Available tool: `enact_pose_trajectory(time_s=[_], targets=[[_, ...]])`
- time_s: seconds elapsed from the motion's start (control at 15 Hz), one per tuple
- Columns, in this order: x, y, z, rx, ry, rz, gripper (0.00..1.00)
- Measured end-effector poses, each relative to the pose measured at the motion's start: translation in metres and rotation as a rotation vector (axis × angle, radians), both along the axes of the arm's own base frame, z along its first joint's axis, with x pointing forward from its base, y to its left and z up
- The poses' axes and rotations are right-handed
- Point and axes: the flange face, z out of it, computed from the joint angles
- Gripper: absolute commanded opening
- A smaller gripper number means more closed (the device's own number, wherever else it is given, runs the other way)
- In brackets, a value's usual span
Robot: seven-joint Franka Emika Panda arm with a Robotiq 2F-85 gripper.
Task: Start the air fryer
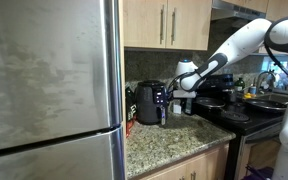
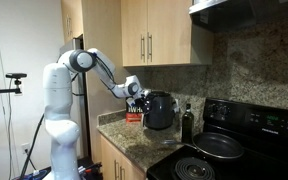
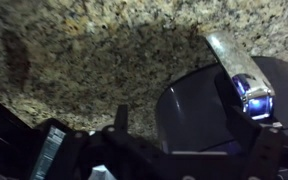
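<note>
The air fryer [image 1: 148, 104] is a dark, rounded box on the granite counter, next to the fridge. It shows in both exterior views [image 2: 159, 110]. In the wrist view its glossy dark top [image 3: 194, 105] fills the lower middle, with a silver handle [image 3: 232, 62] and a blue-lit spot at the right. My gripper [image 1: 168, 97] hovers close at the fryer's front and upper side [image 2: 135, 91]. Its two fingers stand apart beside the fryer's front, open and holding nothing.
A tall steel fridge [image 1: 49, 85] stands beside the fryer. A red packet [image 2: 134, 116] lies behind it. A dark bottle [image 2: 187, 122] stands on the granite counter [image 3: 94, 50]. A black stove with a pan [image 2: 219, 146] and pots [image 1: 214, 100] is further along. Wooden cabinets [image 2: 154, 40] hang overhead.
</note>
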Motion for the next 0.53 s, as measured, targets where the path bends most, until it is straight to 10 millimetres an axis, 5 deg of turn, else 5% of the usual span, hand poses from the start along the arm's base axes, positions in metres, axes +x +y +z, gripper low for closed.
enact_pose_trajectory(time_s=[0.33,0.53], targets=[[-0.066,-0.008,0.096,-0.030,0.004,-0.018,1.00],[-0.107,-0.015,0.136,-0.021,-0.058,-0.015,1.00]])
